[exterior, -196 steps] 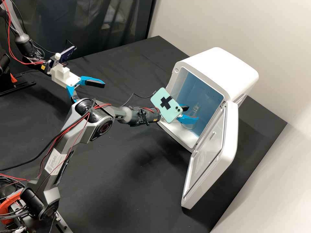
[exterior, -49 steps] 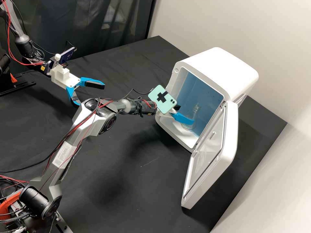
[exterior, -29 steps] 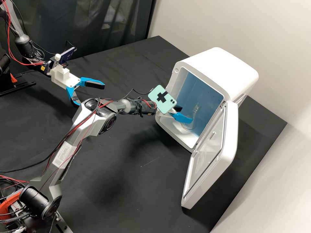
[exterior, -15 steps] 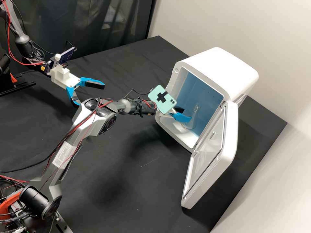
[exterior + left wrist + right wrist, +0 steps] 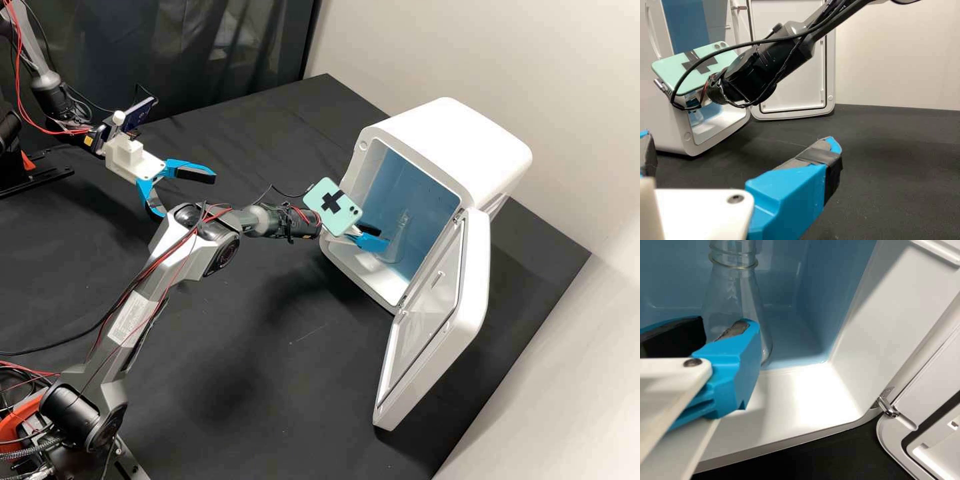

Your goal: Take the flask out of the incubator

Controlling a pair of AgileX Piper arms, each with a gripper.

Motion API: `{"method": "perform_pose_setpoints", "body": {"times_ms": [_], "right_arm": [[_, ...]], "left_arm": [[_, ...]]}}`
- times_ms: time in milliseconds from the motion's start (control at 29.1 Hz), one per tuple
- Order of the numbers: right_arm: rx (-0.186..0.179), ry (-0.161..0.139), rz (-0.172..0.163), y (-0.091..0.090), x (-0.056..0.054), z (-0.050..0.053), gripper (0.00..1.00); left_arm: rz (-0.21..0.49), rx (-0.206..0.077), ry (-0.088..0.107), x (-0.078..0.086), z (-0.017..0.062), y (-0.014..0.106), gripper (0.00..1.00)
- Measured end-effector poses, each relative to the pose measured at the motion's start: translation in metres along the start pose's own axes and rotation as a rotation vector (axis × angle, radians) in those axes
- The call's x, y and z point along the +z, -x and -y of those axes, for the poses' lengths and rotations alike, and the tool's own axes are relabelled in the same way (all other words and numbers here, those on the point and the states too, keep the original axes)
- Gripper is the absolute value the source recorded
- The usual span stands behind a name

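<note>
1 flask (image 5: 735, 290): clear glass, conical body, narrow neck, lipped rim; upright on the blue floor of the incubator (image 5: 453, 143).
1 incubator: white shell, blue inside, one door (image 5: 433, 320) swung wide open.
2 grippers: one per arm.
right gripper (image 5: 375, 238): in the incubator mouth, right at the flask; can't tell if it grips.
left gripper (image 5: 181, 190): spread wide, holding nothing, above the bench (image 5: 267, 333), well apart from the incubator.

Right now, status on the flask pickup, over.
Left gripper open above the bench. Right gripper inside incubator at flask, grip unclear. Flask upright inside. Door open, path clear.
</note>
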Motion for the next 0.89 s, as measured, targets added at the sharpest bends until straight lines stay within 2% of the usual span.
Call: {"method": "perform_pose_setpoints", "body": {"times_ms": [550,618,756,893], "right_arm": [[-0.005,0.004,0.003,0.000,0.001,0.002,0.00],[-0.019,0.004,0.013,0.001,0.006,0.006,0.00],[-0.050,-0.025,0.030,0.003,0.014,0.014,0.00],[-0.069,-0.030,0.011,0.011,0.019,0.015,0.00]], "left_arm": [[0.000,0.000,0.000,0.000,0.0000,0.000,1.00],[0.000,0.000,0.000,0.000,0.0000,0.000,1.00],[0.000,0.000,0.000,0.000,0.0000,0.000,1.00],[0.000,0.000,0.000,0.000,0.0000,0.000,1.00]]}}
